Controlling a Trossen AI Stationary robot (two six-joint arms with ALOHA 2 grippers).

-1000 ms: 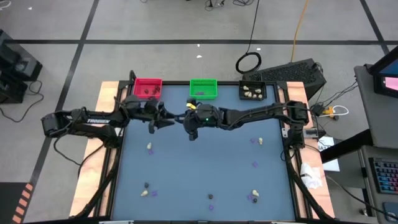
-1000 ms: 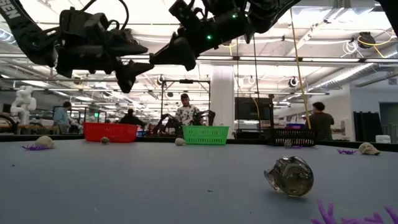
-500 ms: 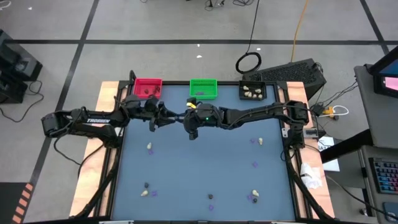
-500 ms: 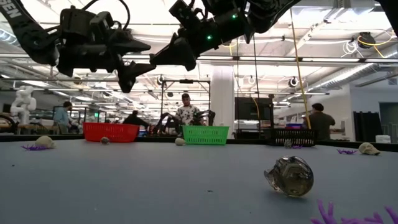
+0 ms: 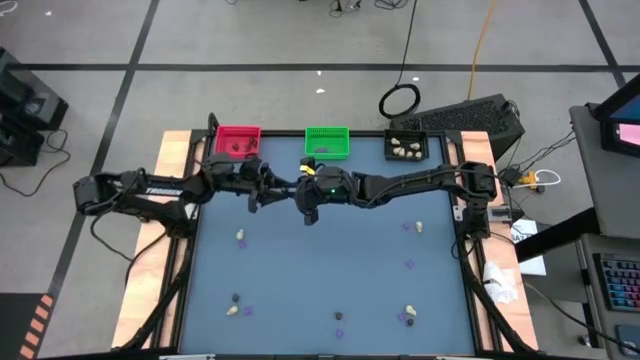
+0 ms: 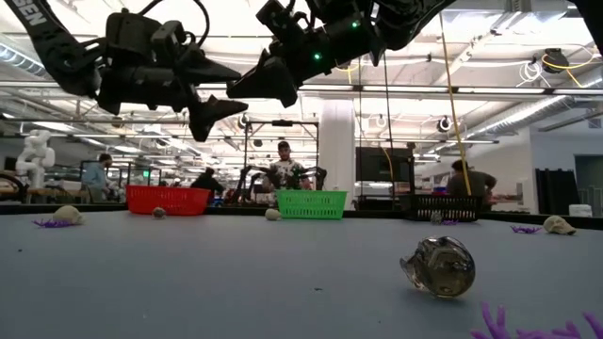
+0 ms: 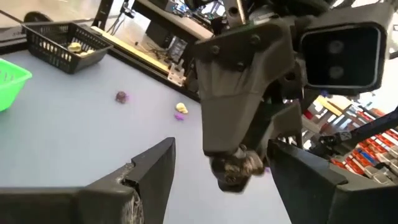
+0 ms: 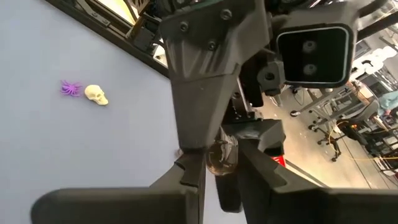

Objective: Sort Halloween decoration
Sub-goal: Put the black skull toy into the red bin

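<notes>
Since a second ago the left gripper [image 5: 272, 189] has slid closer to the right gripper [image 5: 306, 207], and its fingers [image 7: 149, 171] have spread wider, straddling the dark grey trinket [image 7: 235, 169] that the right gripper's nearly closed fingers [image 8: 193, 171] pinch above the bench [image 5: 320, 260]. Other trinkets lie scattered: a cream skull [image 8: 96, 94] beside a purple spider [image 8: 70, 88], more near the red bin [image 5: 238, 140], green bin [image 5: 327, 142] and black bin [image 5: 406, 147].

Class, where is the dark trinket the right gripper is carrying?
The dark trinket is pinched in the right gripper, above the table's far middle, just in front of the green bin, with the open left gripper facing it.
</notes>
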